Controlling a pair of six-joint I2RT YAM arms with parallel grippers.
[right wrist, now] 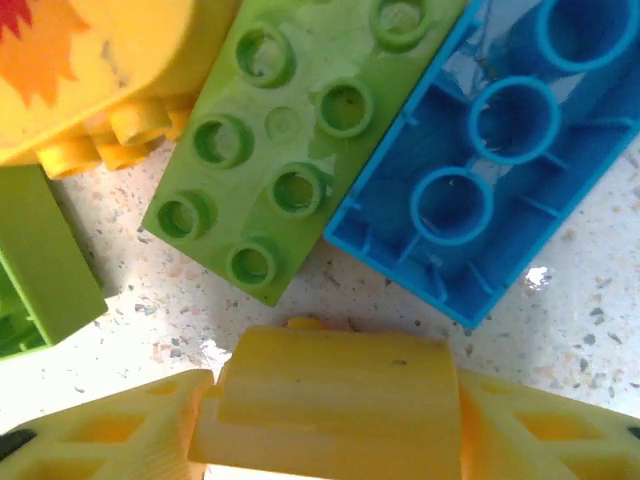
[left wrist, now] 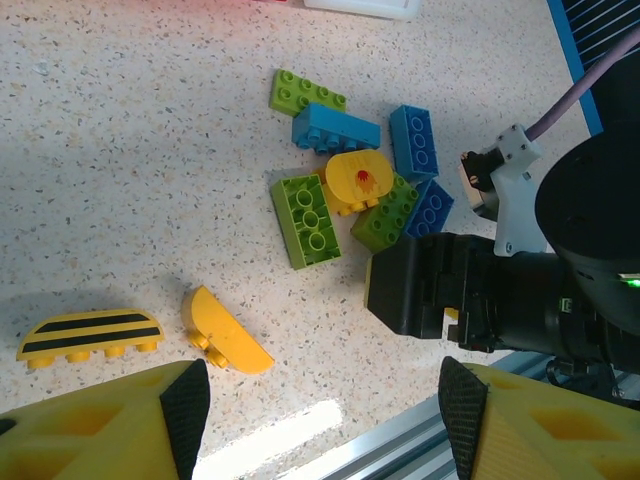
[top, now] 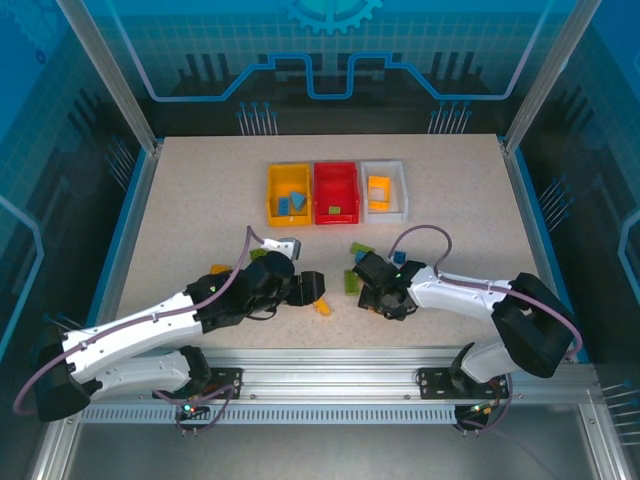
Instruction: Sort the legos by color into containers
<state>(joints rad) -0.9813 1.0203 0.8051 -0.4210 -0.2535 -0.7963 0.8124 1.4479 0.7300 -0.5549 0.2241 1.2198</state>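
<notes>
A loose pile of legos lies on the table: a green brick (left wrist: 307, 218), a blue brick (left wrist: 336, 128), a round-topped yellow piece (left wrist: 357, 180) and another blue brick (left wrist: 414, 140). My left gripper (left wrist: 323, 415) hovers open over bare table, with a yellow half-round brick (left wrist: 228, 335) and a yellow-black striped brick (left wrist: 90, 335) just ahead on its left. My right gripper (right wrist: 325, 405) is closing on a yellow brick (right wrist: 330, 385), low at the pile's edge beside a green brick (right wrist: 290, 150) and an upturned blue brick (right wrist: 480, 180). The containers stand at the back: yellow-orange (top: 288, 193), red (top: 336, 192), white (top: 384, 189).
The two grippers (top: 312, 288) (top: 378, 298) are close together near the table's front edge, with the right arm's black wrist (left wrist: 430, 285) just ahead of my left fingers. The metal rail (top: 330, 385) runs along the front. Each bin holds at least one brick.
</notes>
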